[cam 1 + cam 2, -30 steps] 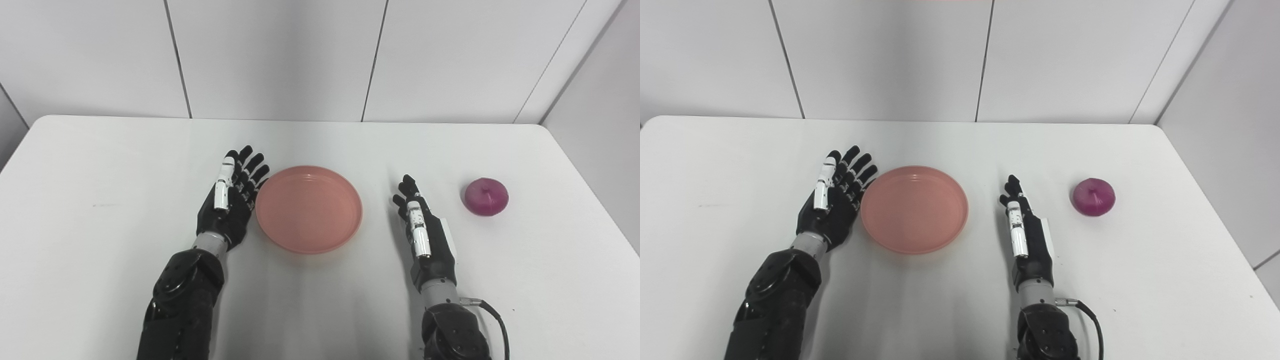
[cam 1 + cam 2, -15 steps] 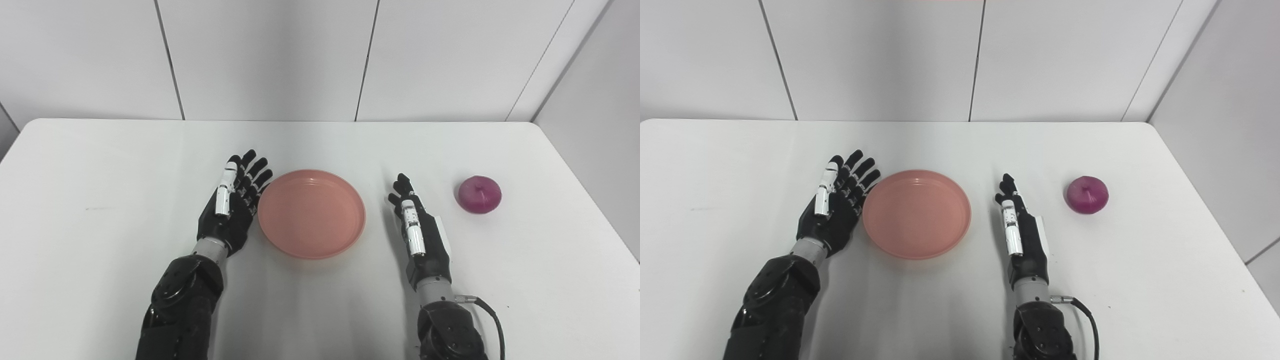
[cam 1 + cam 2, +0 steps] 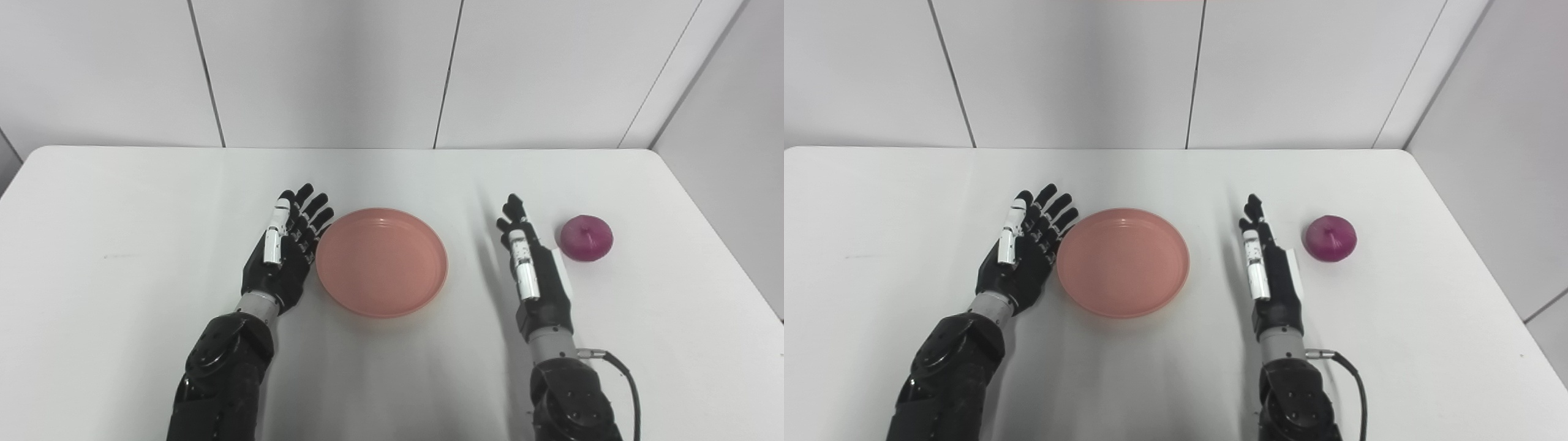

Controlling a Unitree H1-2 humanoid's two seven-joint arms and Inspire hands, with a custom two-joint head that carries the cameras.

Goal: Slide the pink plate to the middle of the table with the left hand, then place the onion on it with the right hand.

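Note:
A round pink plate (image 3: 381, 261) lies near the middle of the white table (image 3: 122, 202). My left hand (image 3: 282, 251) is open, its fingers spread, and rests right against the plate's left rim. A purple-red onion (image 3: 586, 237) sits on the table at the right. My right hand (image 3: 534, 269) is open and edge-on, fingers straight, just left of the onion with a small gap between them. Both hands hold nothing.
A white panelled wall (image 3: 331, 67) stands behind the table's far edge. A grey side wall (image 3: 729, 110) borders the table on the right. A black cable (image 3: 625, 380) loops from my right forearm.
My right hand has moved forward and to the right, closer to the onion. The left hand and the plate stay together; the camera shifted slightly earlier.

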